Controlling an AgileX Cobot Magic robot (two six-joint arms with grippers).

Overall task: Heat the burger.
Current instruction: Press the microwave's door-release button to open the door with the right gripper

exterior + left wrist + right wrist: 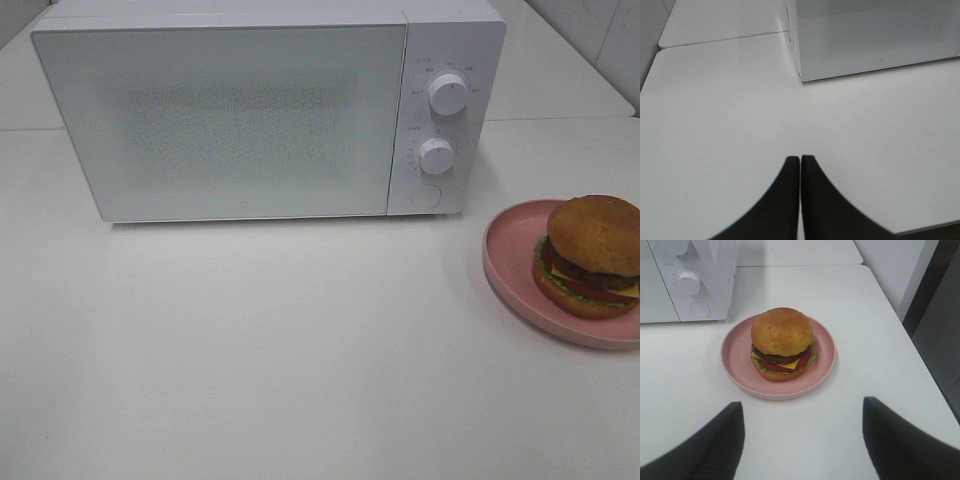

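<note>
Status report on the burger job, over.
Left gripper shut, right gripper open, both empty. Burger on pink plate beside microwave. Its door closed.

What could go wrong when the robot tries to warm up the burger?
1. The microwave door is shut, so carrying the burger over before opening it could end in a bump.
2. The burger is a tall stack sitting loose on the pink plate; the open right pincer might tip it or slide its layers apart when it squeezes.
</note>
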